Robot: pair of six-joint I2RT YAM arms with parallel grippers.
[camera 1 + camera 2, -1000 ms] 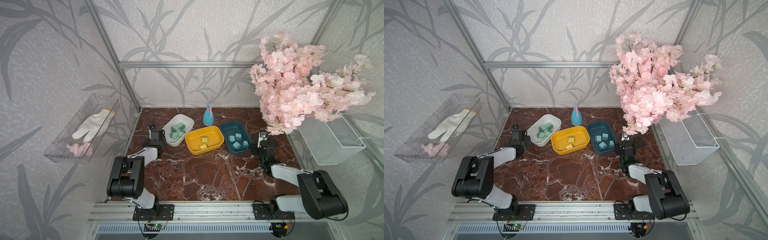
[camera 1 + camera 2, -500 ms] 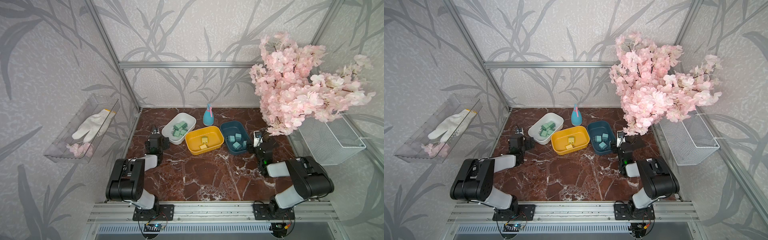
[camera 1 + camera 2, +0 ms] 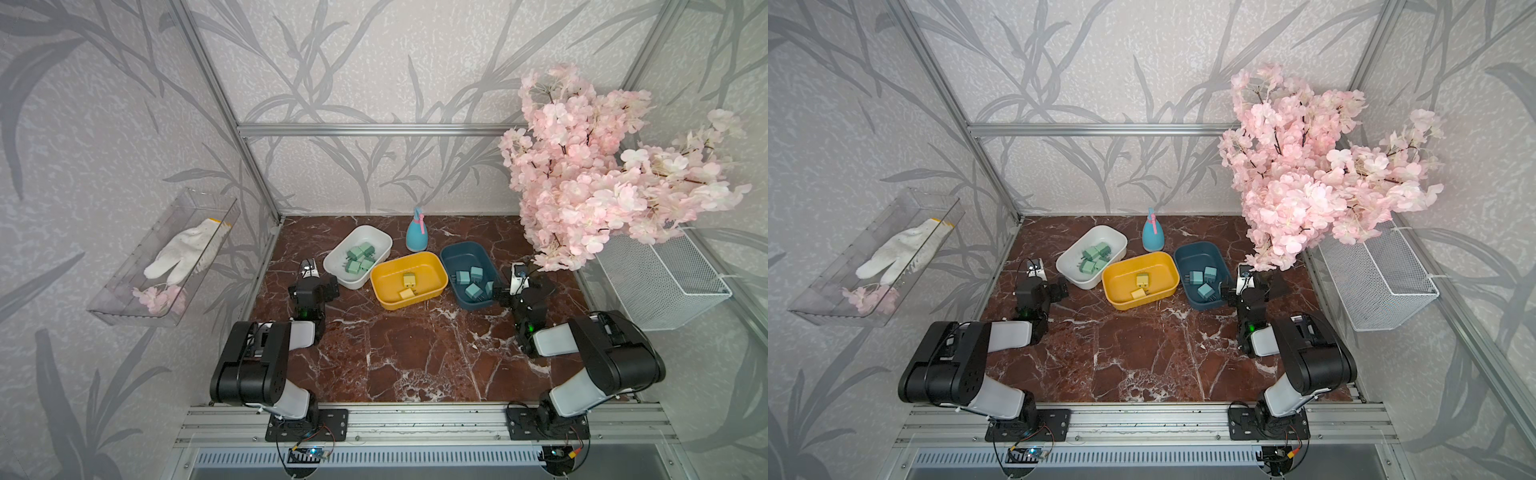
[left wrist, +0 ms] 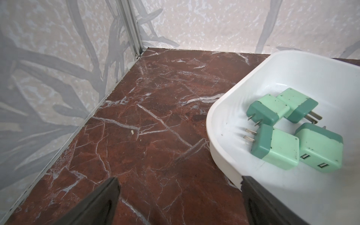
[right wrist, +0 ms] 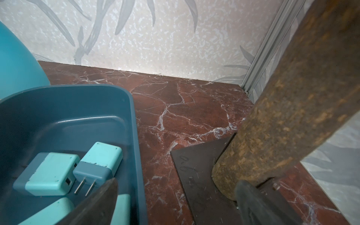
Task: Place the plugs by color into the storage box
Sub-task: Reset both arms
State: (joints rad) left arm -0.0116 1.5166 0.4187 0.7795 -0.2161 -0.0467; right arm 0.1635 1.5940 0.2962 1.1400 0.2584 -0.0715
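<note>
The right end effector (image 5: 176,185) is now wide open, and nothing is between its two fingers. A second ago it was closed more than this, so it has only just opened. One finger hangs over the near end of the blue box (image 5: 124,109). The other finger is just beside the brown tree trunk (image 5: 282,116). The right arm has hardly moved in the last half second.

I think it has just let a plug drop into the blue box, but the earlier pictures are too small to show one in its grip. The blue plugs (image 5: 50,173) lie on the floor of that box, right under the open finger.

The left end effector (image 4: 178,185) is wide open too, and it is empty. It has stayed that way. It sits low over the tabletop (image 4: 136,126), with one finger at the rim of the white box (image 4: 220,109). The green plugs (image 4: 276,148) lie in a little heap inside that box.

In both top views the yellow plugs (image 3: 409,280) lie in the yellow box (image 3: 388,276), which stands between the other two boxes. So each color is in its own box. I see no plug lying loose on the tabletop. The sorting looks done, or very nearly done.
</note>
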